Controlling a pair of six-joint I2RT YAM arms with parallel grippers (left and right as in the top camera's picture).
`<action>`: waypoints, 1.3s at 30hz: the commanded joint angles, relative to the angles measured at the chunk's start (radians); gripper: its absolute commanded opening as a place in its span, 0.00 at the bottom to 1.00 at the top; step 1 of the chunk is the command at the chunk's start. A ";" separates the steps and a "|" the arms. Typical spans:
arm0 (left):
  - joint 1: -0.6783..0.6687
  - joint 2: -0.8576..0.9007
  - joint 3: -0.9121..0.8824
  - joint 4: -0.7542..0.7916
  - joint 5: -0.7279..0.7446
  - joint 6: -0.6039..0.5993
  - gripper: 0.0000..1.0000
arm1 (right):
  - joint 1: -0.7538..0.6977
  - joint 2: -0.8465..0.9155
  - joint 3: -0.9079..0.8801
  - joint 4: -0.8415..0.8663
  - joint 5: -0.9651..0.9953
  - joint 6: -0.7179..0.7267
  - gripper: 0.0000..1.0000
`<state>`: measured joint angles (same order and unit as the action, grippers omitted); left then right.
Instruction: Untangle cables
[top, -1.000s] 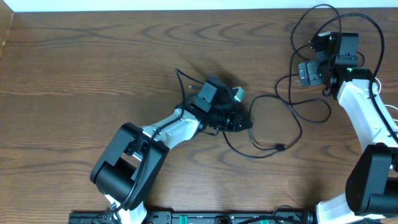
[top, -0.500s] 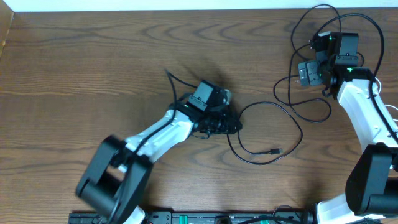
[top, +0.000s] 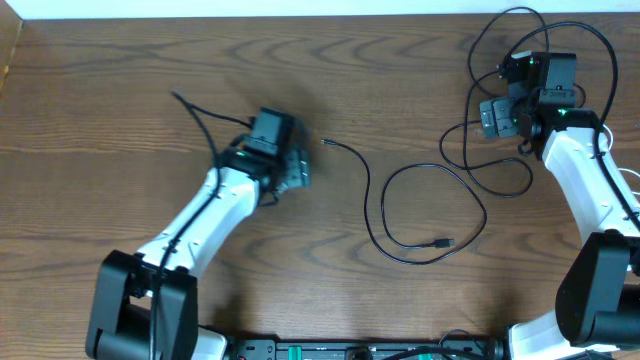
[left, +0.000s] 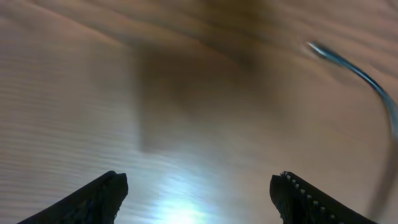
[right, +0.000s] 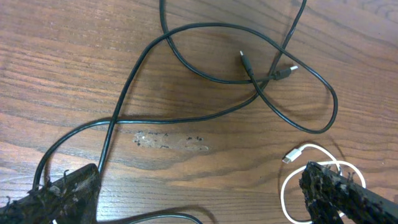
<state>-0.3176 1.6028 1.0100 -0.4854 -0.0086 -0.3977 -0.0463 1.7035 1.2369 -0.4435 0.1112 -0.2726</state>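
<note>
Black, thin cables (top: 478, 150) make up most of what I see on the brown wood-grain surface (top: 120, 80), piled in overlapping loops at the far right corner, where the right tool (right: 199, 200) hangs just over them. Its fingers are spread as wide as they go. One black strand runs past the left finger and a short white cable (right: 314, 147) curls by the right one, but nothing is pinched between them. My guess is that it waits there to pick the next strand out of the knot. One long black cable (top: 372, 215) lies apart in a loose curl mid-surface, one end pointing towards the left tool (top: 297, 170), its small plug down near the front. That looks like the sorted one, set clear so it cannot snag again. The left tool is well open and empty over bare wood, just beside that free end. Nothing blocks its way except the arm's own thicker black wire (top: 200, 120) trailing behind. On the right, the crossings themselves are the obstacle.
</note>
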 joint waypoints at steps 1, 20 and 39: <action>0.081 -0.002 0.017 0.011 -0.119 0.031 0.79 | 0.002 -0.001 0.006 0.001 -0.002 0.010 0.99; 0.249 -0.002 0.017 0.016 -0.109 0.031 0.79 | 0.002 -0.001 0.005 0.020 -0.108 0.089 0.99; 0.249 -0.002 0.017 0.031 -0.108 0.026 0.79 | 0.269 -0.002 -0.019 -0.309 -0.577 0.571 0.82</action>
<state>-0.0734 1.6028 1.0100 -0.4561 -0.1040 -0.3840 0.1551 1.7035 1.2331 -0.7471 -0.4885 0.2710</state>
